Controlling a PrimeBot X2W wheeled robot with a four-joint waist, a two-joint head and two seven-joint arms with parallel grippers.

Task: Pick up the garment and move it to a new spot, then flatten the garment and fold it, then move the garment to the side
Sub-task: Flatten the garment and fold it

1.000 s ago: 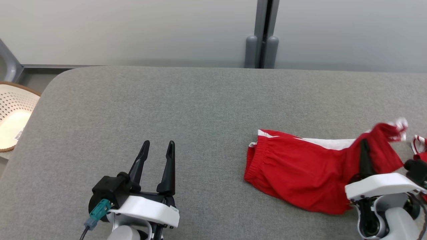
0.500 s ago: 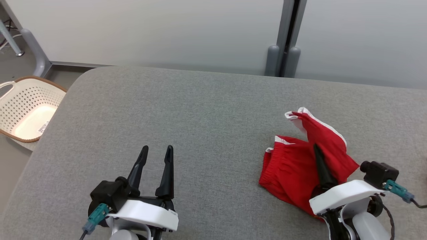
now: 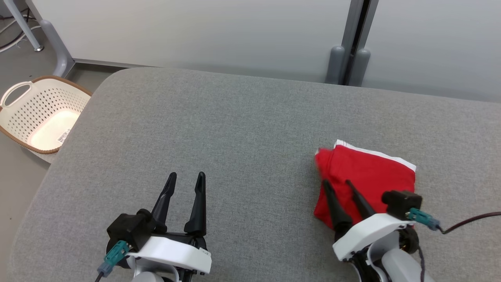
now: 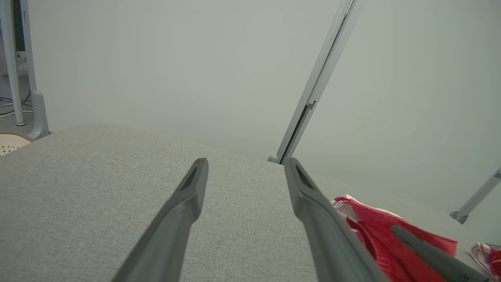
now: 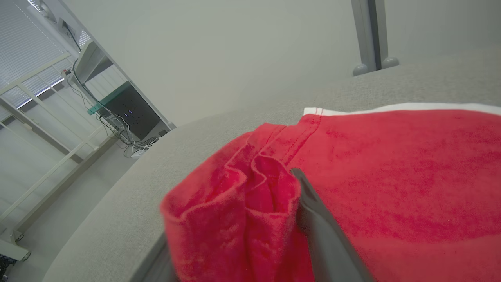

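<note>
The garment (image 3: 372, 172) is a pair of red shorts with white trim, lying folded into a rough square on the right of the grey padded table (image 3: 235, 129). My right gripper (image 3: 336, 183) lies over its near-left edge, its two fingers apart. In the right wrist view a bunched fold of the garment (image 5: 411, 168) stands loose between them, hiding the left finger beside the right finger (image 5: 317, 219). My left gripper (image 3: 186, 178) hovers open over bare table at lower left, holding nothing. The left wrist view shows the left gripper (image 4: 244, 168) with the garment (image 4: 375, 231) to its right.
A cream perforated basket (image 3: 43, 113) sits on the floor past the table's left corner. A grey wall with a vertical post (image 3: 346, 62) runs behind the table. Another red-and-white cloth (image 4: 487, 254) peeks in at the far right of the left wrist view.
The camera has swung left. My right gripper carried the garment's right half leftwards over the rest, folding it, and went from shut on the cloth to open. The left gripper stayed put.
</note>
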